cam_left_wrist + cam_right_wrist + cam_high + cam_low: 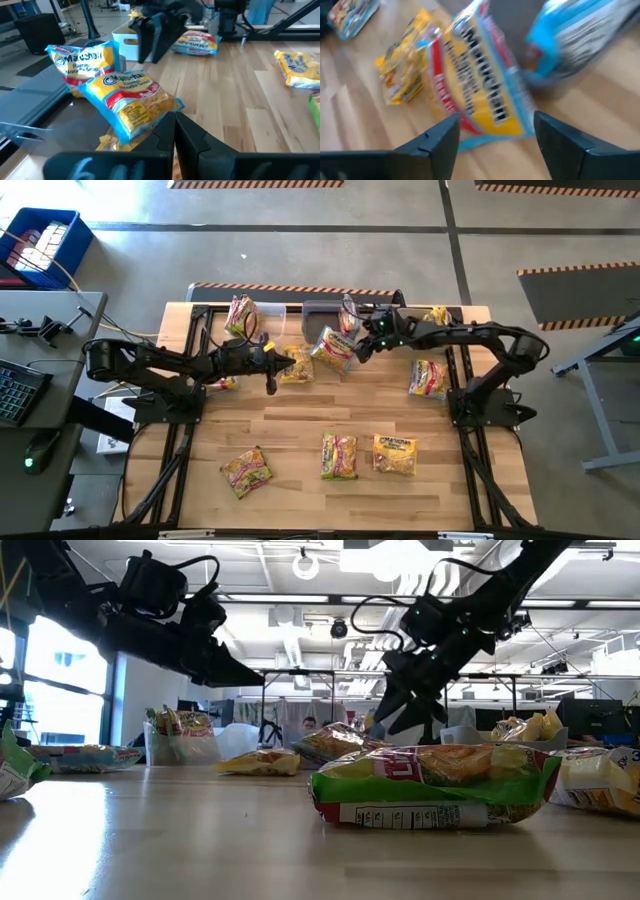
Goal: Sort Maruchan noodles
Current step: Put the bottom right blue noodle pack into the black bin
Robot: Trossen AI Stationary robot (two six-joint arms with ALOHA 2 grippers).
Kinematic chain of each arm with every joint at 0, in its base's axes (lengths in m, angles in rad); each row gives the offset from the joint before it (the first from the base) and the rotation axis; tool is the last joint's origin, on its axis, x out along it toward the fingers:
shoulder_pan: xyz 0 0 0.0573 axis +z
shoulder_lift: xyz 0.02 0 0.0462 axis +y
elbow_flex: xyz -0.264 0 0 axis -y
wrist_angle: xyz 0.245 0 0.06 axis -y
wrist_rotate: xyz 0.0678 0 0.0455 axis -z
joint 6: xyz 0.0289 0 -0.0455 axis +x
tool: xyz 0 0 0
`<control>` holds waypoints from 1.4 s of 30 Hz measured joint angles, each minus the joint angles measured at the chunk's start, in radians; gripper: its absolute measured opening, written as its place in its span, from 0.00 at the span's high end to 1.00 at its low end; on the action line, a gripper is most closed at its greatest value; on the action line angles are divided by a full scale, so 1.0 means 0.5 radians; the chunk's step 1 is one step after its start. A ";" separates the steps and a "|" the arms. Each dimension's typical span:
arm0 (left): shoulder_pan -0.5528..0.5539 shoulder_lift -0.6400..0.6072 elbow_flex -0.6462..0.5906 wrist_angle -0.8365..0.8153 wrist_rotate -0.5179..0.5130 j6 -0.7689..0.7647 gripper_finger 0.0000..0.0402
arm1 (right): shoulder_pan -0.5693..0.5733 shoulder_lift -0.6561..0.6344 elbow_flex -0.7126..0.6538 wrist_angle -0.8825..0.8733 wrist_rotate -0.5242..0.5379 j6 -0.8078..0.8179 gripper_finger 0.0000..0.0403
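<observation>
Maruchan noodles stand in the left clear bin.

noodle packets: yellow, blue-red print | table: pale wood | hands: dark

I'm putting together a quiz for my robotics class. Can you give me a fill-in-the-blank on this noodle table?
1. In the bottom part of the high view, ___ noodle packets lie in a rough row.
2. The right gripper hovers over a yellow packet with its fingers ___.
3. The packet closest to the low camera is mostly ___.

Missing words: three; open; green.
</observation>
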 joint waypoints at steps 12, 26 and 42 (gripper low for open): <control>0.000 0.000 0.000 -0.001 0.004 -0.002 1.00 | -0.177 0.219 0.000 0.183 -0.296 -0.159 0.30; 0.000 0.000 0.000 -0.005 0.004 -0.001 1.00 | -0.144 0.473 0.001 0.542 -0.692 -0.067 0.30; -0.001 0.000 0.000 -0.001 0.012 -0.003 1.00 | 0.242 0.478 0.001 1.014 -0.498 0.209 0.88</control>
